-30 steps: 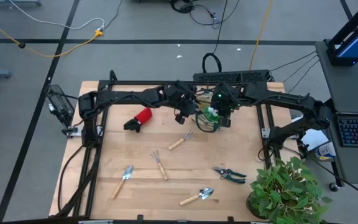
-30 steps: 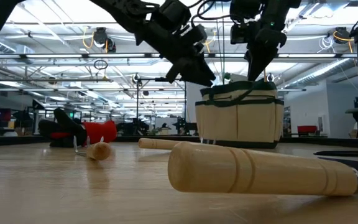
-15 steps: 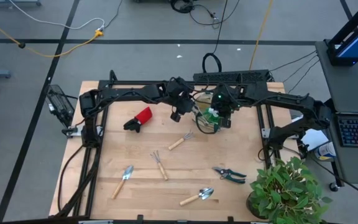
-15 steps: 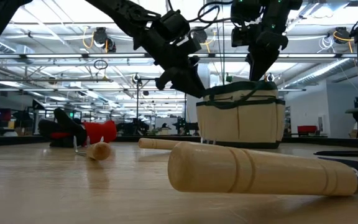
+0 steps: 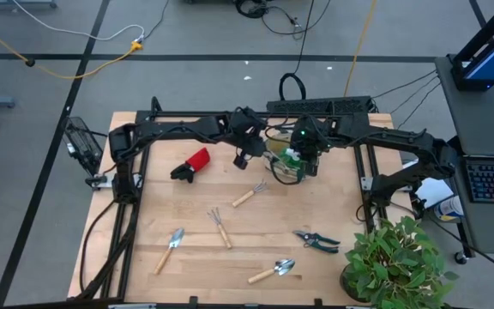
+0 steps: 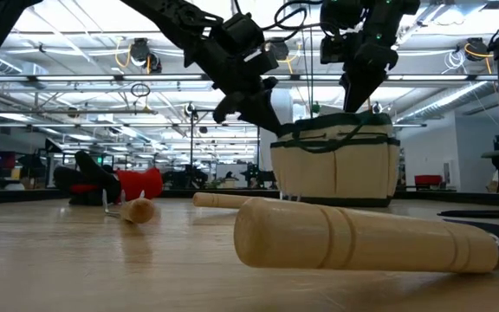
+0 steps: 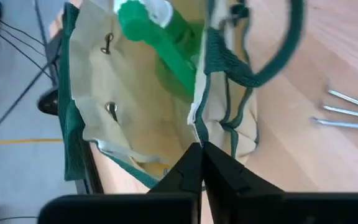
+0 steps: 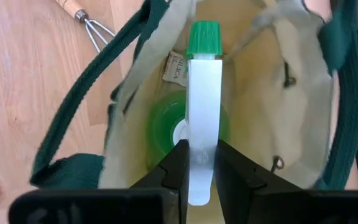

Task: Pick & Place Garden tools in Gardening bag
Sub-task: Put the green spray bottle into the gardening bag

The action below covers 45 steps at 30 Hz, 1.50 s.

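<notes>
The bag (image 5: 286,166) stands toward the back middle of the worktop (image 5: 204,266), and both arms meet over it. From above, the grippers hide most of it; only part of its rim and a dark green loop handle show.

The right gripper (image 8: 196,163) hangs over the bag's mouth, closed on a green-and-white item (image 8: 202,106) that points down into the bag. Its lower end shows whole between the fingers. Below it, inside the bag, lies something round and green, too unclear to name.

The left gripper (image 7: 199,163) has its fingers pressed together on the bag's rim, pinching the fabric edge beside the green trim. In the low view the bag's near wall (image 6: 334,169) shows, and its base is visible just above a wooden handle (image 6: 366,236) lying close to that camera.

The other tools lie on the open worktop, apart from the bag: a red item (image 5: 197,160) with a black part to the left, a fork (image 5: 249,195) just in front of the bag, a second fork (image 5: 220,227) nearer the middle, a trowel (image 5: 169,249) at front left, another trowel (image 5: 272,271) at front middle, and shears (image 5: 316,239) to the right. A plant (image 5: 397,262) fills the front right corner, its pot mostly hidden by leaves.
</notes>
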Each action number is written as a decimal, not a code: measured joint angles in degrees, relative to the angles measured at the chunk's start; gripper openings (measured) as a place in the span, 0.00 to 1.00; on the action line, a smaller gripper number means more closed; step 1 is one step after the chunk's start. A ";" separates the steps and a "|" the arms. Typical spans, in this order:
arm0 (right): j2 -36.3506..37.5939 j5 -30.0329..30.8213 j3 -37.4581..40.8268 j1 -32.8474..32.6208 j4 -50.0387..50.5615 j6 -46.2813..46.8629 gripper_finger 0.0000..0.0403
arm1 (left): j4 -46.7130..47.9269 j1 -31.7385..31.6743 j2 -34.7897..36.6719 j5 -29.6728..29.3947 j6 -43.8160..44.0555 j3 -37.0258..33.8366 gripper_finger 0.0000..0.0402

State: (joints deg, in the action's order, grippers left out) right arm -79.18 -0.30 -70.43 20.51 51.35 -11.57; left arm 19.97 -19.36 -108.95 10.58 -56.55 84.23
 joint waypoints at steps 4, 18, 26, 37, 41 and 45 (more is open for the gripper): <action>0.00 -2.91 0.00 0.01 -0.20 0.47 0.12 | 5.77 0.68 1.98 -0.08 0.48 0.00 0.01; 1.80 -2.34 0.00 -3.52 2.09 0.42 0.12 | 13.39 2.30 4.73 -6.70 4.65 -0.02 0.01; 4.41 -2.75 -0.02 -3.50 6.33 3.60 0.12 | 12.86 2.34 4.73 -8.16 5.44 -0.02 0.02; 3.06 -2.75 -0.02 -3.50 4.33 -12.69 0.12 | 12.83 3.37 4.73 -8.29 4.66 -0.02 0.01; 3.06 -1.89 -0.02 -3.50 3.26 -22.21 0.12 | 12.92 3.25 4.73 -8.36 5.77 -0.02 0.03; 3.06 3.56 -0.02 -3.66 3.37 -32.30 0.12 | 12.96 3.26 4.73 -10.36 5.56 -0.02 0.04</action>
State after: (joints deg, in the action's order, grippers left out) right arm -76.12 3.27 -70.46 16.86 54.72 -43.88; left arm 32.93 -16.10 -104.22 0.22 -50.99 84.20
